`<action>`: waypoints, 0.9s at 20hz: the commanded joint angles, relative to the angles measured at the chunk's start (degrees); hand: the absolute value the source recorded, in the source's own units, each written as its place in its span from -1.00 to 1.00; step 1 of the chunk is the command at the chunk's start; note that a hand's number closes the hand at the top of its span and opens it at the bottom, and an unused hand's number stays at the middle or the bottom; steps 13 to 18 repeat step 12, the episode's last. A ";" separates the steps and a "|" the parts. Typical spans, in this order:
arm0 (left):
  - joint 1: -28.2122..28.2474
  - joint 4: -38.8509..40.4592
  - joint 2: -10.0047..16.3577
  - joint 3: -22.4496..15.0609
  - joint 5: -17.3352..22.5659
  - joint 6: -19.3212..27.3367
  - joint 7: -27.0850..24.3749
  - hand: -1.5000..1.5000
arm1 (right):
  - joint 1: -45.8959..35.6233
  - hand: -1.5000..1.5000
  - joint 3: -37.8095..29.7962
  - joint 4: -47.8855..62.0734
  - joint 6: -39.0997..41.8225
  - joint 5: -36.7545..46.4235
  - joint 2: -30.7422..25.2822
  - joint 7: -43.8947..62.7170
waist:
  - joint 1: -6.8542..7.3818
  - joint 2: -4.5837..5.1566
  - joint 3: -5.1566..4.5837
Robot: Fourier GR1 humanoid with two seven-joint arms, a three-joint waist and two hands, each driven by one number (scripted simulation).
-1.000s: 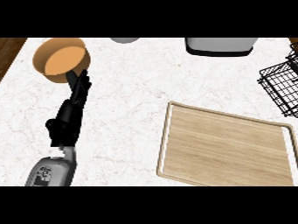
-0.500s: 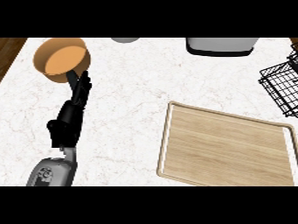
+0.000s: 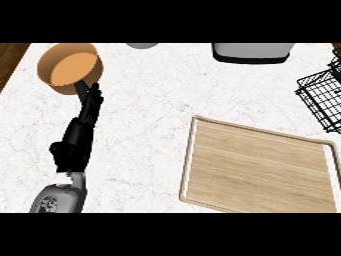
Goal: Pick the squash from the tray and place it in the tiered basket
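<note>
The squash shows in part at the right edge of this view, in the upper tier of the basket. The wooden tray [image 3: 261, 167], pale-rimmed and with a light grain, lies at the lower right of the white marbled counter [image 3: 151, 105], its surface bare. The tiered basket [image 3: 328, 100], black wire, stands at the right edge, just beyond the tray's far corner and partly cut off. At the far left sits a round orange-brown pan [image 3: 71, 69], tan inside with a darker wall and what may be a short handle pointing toward the robot. The left hand [image 3: 77, 140] reaches up from the lower left, its fingers [image 3: 92, 100] straight and held together, holding nothing; the tips lie at the pan's near edge, touching it or just beside it. A grey container [image 3: 250, 52] stands at the counter's far edge.
</note>
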 commanded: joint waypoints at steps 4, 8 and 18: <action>1.57 -0.50 -0.54 -0.48 -0.86 1.01 -0.09 0.00 | 6.00 -1.00 -8.67 9.30 6.39 -6.82 -9.84 -1.14 | -1.20 0.20 0.37; -0.54 -0.18 0.10 1.24 0.23 0.66 0.09 0.00 | 11.28 -1.00 -9.67 10.32 10.04 -7.69 -12.16 -5.99 | -1.37 0.43 0.51; 2.10 -1.10 -0.53 0.82 0.17 1.28 -1.00 0.00 | 16.79 -1.00 -11.40 12.12 15.79 -9.34 -14.57 -10.30 | -2.51 0.04 0.71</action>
